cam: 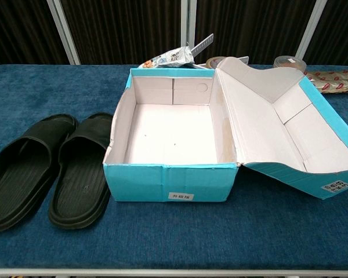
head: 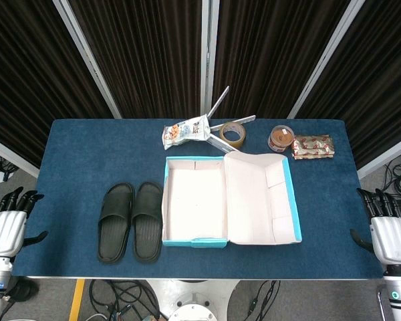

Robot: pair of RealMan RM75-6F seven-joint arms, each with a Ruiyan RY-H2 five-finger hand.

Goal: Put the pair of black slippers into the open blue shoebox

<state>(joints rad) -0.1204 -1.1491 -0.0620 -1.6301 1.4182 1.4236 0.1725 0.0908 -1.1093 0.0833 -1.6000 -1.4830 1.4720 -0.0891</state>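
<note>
Slippers wait beside the open box; neither hand has reached for them.

The pair of black slippers (head: 130,222) lies side by side at lower left of the head view, just beside the blue shoebox (head: 194,242), whose tray is empty and whose lid lies flat to the right. The left hand (head: 7,226) and right hand (head: 389,231) hover off the table's edges, fingers apart, holding nothing. Best judged: grip both slippers together, lift clear of the near wall, then lower flat inside.
</note>
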